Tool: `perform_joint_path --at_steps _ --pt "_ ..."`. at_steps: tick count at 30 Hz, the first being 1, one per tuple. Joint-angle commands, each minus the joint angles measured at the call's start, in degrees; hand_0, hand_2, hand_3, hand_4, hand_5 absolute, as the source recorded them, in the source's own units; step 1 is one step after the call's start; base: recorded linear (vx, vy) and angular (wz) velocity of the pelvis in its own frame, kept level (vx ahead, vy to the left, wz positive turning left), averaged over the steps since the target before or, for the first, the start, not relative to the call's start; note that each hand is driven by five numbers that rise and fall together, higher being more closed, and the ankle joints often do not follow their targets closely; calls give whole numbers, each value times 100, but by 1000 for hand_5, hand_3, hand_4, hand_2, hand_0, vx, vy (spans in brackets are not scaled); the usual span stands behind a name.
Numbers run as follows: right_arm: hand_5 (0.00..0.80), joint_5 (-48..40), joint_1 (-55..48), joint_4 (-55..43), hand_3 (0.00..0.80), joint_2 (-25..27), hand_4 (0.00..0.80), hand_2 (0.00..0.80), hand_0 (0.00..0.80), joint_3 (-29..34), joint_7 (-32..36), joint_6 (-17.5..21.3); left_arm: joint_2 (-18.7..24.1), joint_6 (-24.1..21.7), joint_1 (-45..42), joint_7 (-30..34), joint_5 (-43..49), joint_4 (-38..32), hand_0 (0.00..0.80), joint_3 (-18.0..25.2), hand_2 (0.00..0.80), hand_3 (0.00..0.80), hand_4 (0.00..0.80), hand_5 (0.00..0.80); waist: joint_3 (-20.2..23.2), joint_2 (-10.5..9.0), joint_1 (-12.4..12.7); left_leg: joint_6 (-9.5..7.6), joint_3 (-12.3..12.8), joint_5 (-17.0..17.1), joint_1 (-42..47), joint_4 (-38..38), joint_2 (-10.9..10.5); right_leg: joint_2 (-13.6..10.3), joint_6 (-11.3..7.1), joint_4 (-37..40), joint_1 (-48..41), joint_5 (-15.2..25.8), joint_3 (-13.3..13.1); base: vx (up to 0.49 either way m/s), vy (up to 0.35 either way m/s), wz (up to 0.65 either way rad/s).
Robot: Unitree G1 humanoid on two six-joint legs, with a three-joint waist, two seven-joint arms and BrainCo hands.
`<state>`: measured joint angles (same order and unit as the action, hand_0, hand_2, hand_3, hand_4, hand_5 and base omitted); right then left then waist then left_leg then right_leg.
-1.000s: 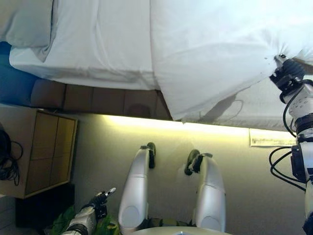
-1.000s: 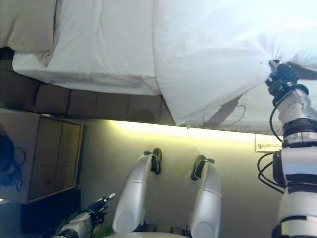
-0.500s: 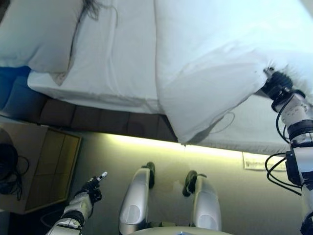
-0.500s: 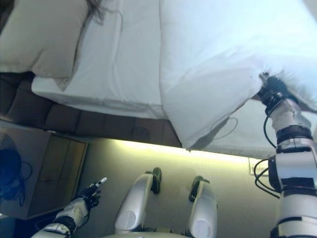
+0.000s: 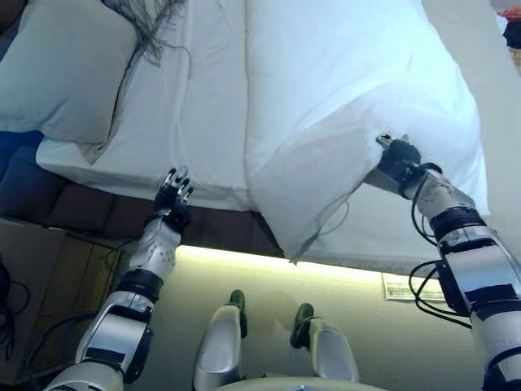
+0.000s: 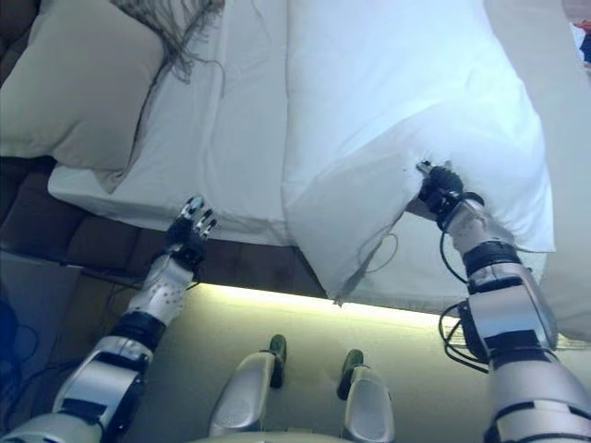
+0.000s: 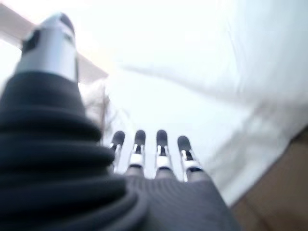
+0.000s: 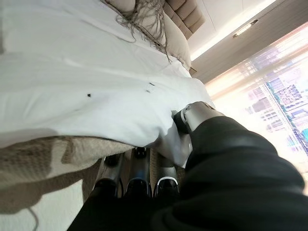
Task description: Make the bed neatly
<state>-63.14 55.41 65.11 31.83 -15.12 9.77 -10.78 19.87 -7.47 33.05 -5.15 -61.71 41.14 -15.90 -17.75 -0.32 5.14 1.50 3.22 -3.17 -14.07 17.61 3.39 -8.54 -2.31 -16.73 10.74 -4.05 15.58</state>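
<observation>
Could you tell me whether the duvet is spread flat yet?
Not yet. The right hand pinches the duvet edge, lifted off the mattress, one corner hanging down.

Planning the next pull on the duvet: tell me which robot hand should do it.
Right. The right robot hand already pinches the duvet at its edge, thumb over the cloth. The left robot hand hovers open at the sheet's edge, holding nothing.

Left hand [image 5: 171, 198] raised, fingers straight; right hand [image 5: 399, 157] clenched (arm outstretched)
</observation>
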Motion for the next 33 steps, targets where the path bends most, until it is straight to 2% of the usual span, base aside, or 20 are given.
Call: perform_joint_path --at_steps 1,6,11,16,17,18,25,33 --pt "800 -222 330 -646 800 -181 800 800 800 -246 338 283 -258 173 437 96 -580 44 0 -397 0 0 0 0 397 -207 -27 333 21 155 64 -297 267 -104 -101 536 -18 237 -139 -21 -74 -1" --pt "800 -569 509 -931 800 -428 800 800 800 -374 123 553 -798 479 440 80 -1920 141 0 -482 0 0 0 0 228 -425 -90 357 42 112 -119 -212 372 25 -91 589 100 284 -151 -72 -137 -1" --pt "800 -884 669 -1175 800 -518 800 800 800 -440 161 799 -1488 859 -5 107 -3628 341 0 -598 0 0 0 0 71 -637 -109 330 37 78 -225 -196 413 124 -108 674 133 351 -170 -42 -120 -6" --pt "800 -1208 784 -1607 800 -466 800 800 800 -503 177 1063 -1667 1526 -320 11 -5129 442 0 -697 0 0 0 0 -95 -861 -38 336 13 16 -433 -67 490 175 -113 644 212 367 -120 -57 -168 -4" --pt "800 -1248 804 -1705 800 -467 800 800 800 -511 160 1092 -1709 1706 -379 -56 -5129 489 0 -668 0 0 0 0 -122 -907 -25 336 -1 -1 -461 -40 498 183 -115 629 225 367 -112 61 -171 -2" --pt "800 -1301 805 -1771 800 -465 800 800 800 -530 151 1108 -1739 1779 -420 -85 -5129 535 0 -669 0 0 0 0 -110 -915 -20 375 -50 -174 -410 -5 529 222 -159 606 166 244 -152 73 -163 1" --pt "800 -1416 766 -2413 800 -584 800 800 800 -591 102 1204 -1913 2658 -479 -85 -5129 821 0 -823 0 0 0 0 -206 -1102 -56 371 -38 -276 -404 122 621 306 -142 649 59 251 -158 24 -121 -2" --pt "800 -1625 692 -2918 800 -826 800 800 800 -598 76 1331 -2222 2554 -282 190 -5129 984 0 -1093 0 0 0 0 -282 -1132 -235 417 0 -288 -466 172 688 362 -139 642 122 249 -274 0 -46 -2"
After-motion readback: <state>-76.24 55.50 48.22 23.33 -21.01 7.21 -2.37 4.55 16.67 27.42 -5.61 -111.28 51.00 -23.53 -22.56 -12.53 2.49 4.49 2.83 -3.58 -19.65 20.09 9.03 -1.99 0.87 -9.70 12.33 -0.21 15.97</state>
